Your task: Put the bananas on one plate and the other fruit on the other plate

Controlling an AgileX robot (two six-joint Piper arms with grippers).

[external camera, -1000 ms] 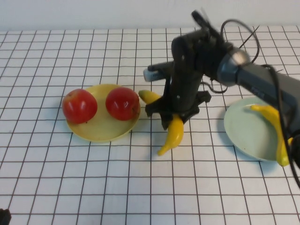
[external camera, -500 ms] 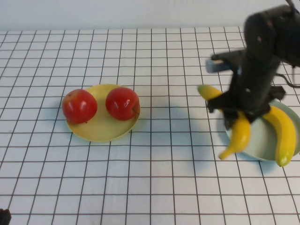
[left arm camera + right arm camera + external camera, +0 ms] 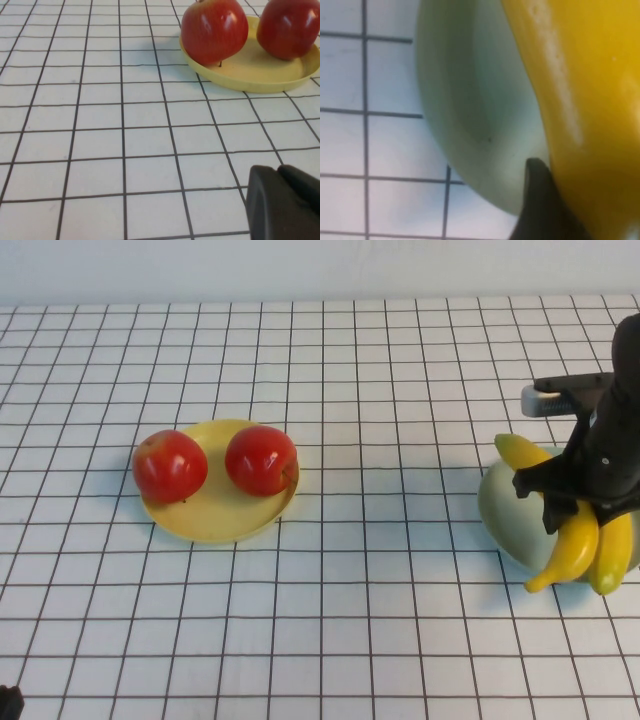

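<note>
My right gripper (image 3: 572, 502) is shut on a yellow banana (image 3: 568, 546) and holds it over the near edge of the pale blue-green plate (image 3: 500, 508) at the right. The second banana (image 3: 613, 554) lies on that plate beside it. The right wrist view shows the held banana (image 3: 585, 100) close up over the plate (image 3: 470, 125), with one dark finger (image 3: 540, 200) against it. Two red apples (image 3: 170, 466) (image 3: 262, 460) sit on the pale yellow plate (image 3: 215, 520) at the left. My left gripper (image 3: 281, 202) is shut and empty, low over the table at the near left corner.
The table is a white cloth with a black grid. The right arm (image 3: 610, 440) rises over the far side of the blue-green plate. A dark bit of the left arm (image 3: 8, 702) shows at the near left corner.
My right gripper has carried the banana to the right, from beside the yellow plate to over the blue-green plate. The apples and the left gripper have not moved.
</note>
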